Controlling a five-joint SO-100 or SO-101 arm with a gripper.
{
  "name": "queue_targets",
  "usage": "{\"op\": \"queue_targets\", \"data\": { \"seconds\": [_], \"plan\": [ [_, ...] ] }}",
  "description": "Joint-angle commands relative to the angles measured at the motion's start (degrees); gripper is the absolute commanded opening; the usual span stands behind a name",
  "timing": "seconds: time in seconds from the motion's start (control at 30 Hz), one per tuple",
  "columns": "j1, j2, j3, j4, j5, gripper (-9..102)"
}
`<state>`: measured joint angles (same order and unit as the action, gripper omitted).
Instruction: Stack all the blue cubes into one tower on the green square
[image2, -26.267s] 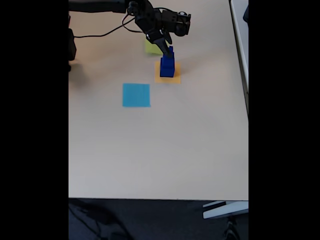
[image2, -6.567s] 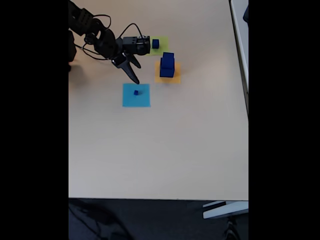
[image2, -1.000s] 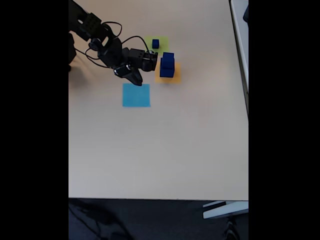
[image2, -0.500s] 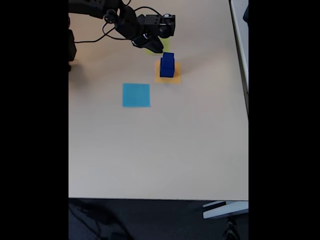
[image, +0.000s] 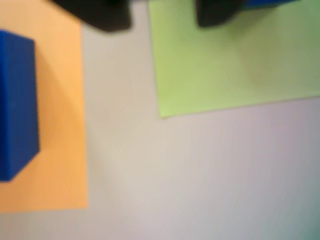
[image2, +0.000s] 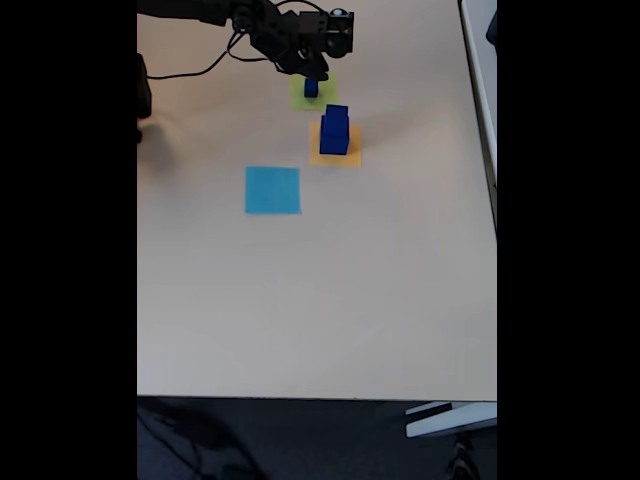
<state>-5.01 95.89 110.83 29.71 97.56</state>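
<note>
Mostly blurred, the wrist view cuts the gripper (image: 162, 12) down to two dark fingertips (image: 102, 15) at the top edge, standing apart with mostly the green sheet between them. A sliver of blue (image: 270, 3) shows just beside the right-hand fingertip, too cropped to tell what it is. At the left edge a dark blue cube (image: 17, 105) is partly out of frame, resting on the orange square (image: 60, 150).

From the fixed view, the gripper (image2: 312, 72) is small and dark against the arm (image2: 250, 20), and whether anything sits between its fingers I cannot tell. It hangs directly over the far edge of the green square (image2: 298, 95), a flat lime paper sheet. A small cube (image2: 311, 88) of dark blue sits on that sheet, right under the fingertips; whether they touch it is not clear.

Just beside the green square, nearer the camera, the orange square (image2: 345, 158) carries a stack of two blue cubes (image2: 334, 130), a smaller one atop a larger. That stack stands apart from the gripper. Well off to the left lies the light blue square (image2: 272, 190), bare, on the beige table (image2: 320, 300).
</note>
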Motion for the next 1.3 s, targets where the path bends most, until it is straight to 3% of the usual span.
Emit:
{"op": "queue_targets", "data": {
  "seconds": [0.0, 0.93, 1.27],
  "plan": [
    [-2.29, -0.79, -2.37, -1.76, 3.16, 0],
    [-7.38, -11.07, 5.71, -18.19, 6.77, 0],
    [-7.03, -11.25, 6.24, -18.37, 6.50, 0]
  ]
}}
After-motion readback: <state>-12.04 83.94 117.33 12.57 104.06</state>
